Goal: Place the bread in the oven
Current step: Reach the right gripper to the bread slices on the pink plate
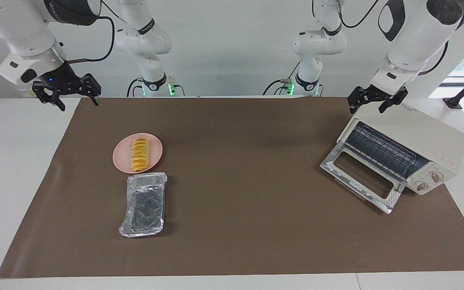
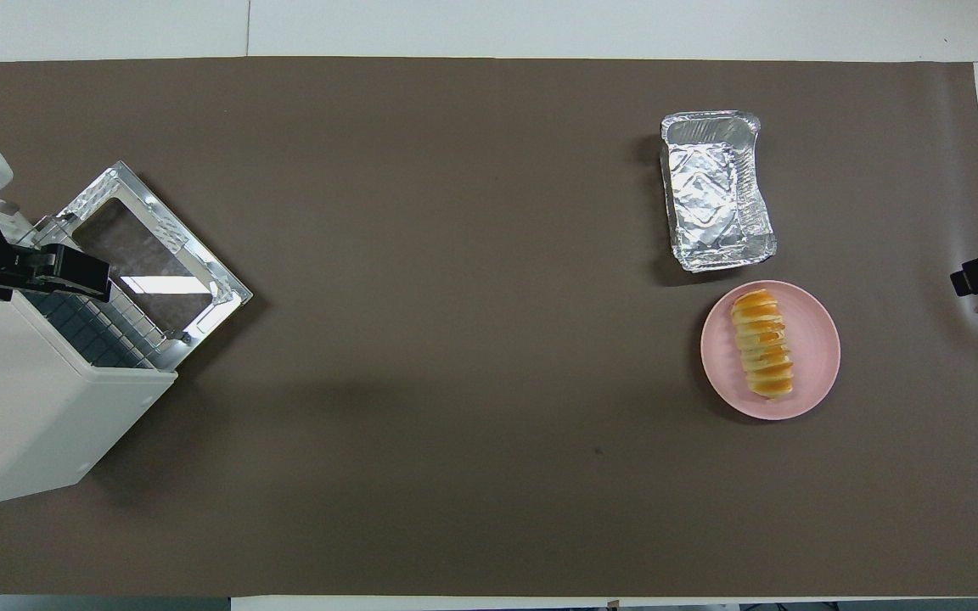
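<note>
The bread (image 1: 140, 154) is a ridged yellow-orange loaf lying on a round pink plate (image 1: 155, 151) toward the right arm's end of the table; it also shows in the overhead view (image 2: 762, 344). The cream-white oven (image 1: 425, 135) stands at the left arm's end with its glass door (image 1: 361, 177) dropped open and the wire rack (image 1: 381, 151) showing; the overhead view shows the oven (image 2: 30, 424) too. My left gripper (image 1: 368, 106) hangs open and empty over the oven's top edge. My right gripper (image 1: 79, 104) hangs open and empty over the mat's edge, apart from the bread.
An empty silver foil tray (image 1: 143, 203) lies beside the plate, farther from the robots. A brown mat (image 1: 248, 225) covers the table's middle. Cables run from the arm bases along the robots' edge.
</note>
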Action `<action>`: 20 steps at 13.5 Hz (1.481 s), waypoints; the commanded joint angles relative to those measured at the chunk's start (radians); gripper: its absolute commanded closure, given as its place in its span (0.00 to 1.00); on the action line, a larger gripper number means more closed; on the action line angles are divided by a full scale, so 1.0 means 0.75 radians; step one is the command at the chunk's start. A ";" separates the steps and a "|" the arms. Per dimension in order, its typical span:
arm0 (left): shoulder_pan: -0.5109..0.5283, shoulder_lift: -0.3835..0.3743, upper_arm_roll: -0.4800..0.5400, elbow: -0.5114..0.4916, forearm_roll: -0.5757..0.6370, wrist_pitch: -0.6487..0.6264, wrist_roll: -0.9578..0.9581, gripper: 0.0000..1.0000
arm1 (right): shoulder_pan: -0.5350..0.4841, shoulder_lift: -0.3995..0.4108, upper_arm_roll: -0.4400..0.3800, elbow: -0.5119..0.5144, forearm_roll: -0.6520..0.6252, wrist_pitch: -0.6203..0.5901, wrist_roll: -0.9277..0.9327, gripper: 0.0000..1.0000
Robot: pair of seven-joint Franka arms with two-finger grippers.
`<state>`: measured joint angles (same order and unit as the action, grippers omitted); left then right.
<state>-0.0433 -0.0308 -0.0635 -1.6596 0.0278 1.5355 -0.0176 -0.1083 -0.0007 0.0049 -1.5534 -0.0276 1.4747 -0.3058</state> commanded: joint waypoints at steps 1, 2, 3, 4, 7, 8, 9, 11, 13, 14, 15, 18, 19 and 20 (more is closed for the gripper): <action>0.009 -0.024 0.001 -0.011 -0.019 0.004 -0.007 0.00 | -0.023 -0.028 0.016 -0.038 0.002 0.018 0.011 0.00; 0.009 -0.024 0.001 -0.011 -0.019 0.002 -0.007 0.00 | -0.023 -0.028 0.016 -0.038 0.002 0.018 0.007 0.00; 0.009 -0.024 0.001 -0.011 -0.019 0.000 -0.007 0.00 | -0.023 -0.030 0.016 -0.038 0.002 0.018 0.001 0.00; 0.009 -0.024 0.001 -0.011 -0.019 0.000 -0.007 0.00 | -0.021 -0.030 0.016 -0.042 0.002 0.016 -0.003 0.00; 0.009 -0.024 0.001 -0.011 -0.019 0.000 -0.007 0.00 | -0.007 -0.091 0.020 -0.160 0.000 0.042 -0.003 0.00; 0.009 -0.024 -0.001 -0.011 -0.019 0.002 -0.007 0.00 | 0.003 -0.142 0.028 -0.272 0.000 0.119 0.011 0.00; 0.009 -0.024 0.001 -0.011 -0.019 0.002 -0.007 0.00 | 0.028 -0.199 0.028 -0.406 0.002 0.225 0.017 0.00; 0.009 -0.024 0.001 -0.011 -0.019 0.002 -0.007 0.00 | 0.060 -0.293 0.028 -0.658 0.004 0.414 0.084 0.00; 0.009 -0.024 0.001 -0.011 -0.019 0.000 -0.007 0.00 | 0.107 -0.322 0.028 -0.810 0.006 0.514 0.152 0.00; 0.009 -0.024 0.001 -0.011 -0.019 0.000 -0.007 0.00 | 0.110 -0.312 0.028 -0.863 0.008 0.571 0.156 0.00; 0.009 -0.024 -0.001 -0.011 -0.019 0.000 -0.007 0.00 | 0.108 -0.302 0.028 -0.923 0.022 0.643 0.154 0.00; 0.009 -0.024 0.001 -0.011 -0.019 0.000 -0.007 0.00 | 0.110 -0.265 0.028 -1.103 0.053 0.904 0.150 0.00; 0.009 -0.024 0.001 -0.011 -0.019 0.000 -0.007 0.00 | 0.110 -0.249 0.028 -1.150 0.055 0.980 0.146 0.00; 0.009 -0.024 0.001 -0.011 -0.019 0.000 -0.007 0.00 | 0.110 -0.224 0.028 -1.187 0.053 1.054 0.136 0.00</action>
<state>-0.0433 -0.0308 -0.0635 -1.6596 0.0278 1.5355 -0.0176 -0.0195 -0.1755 0.0242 -2.3781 -0.0053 2.1736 -0.1967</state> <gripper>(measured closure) 0.000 0.000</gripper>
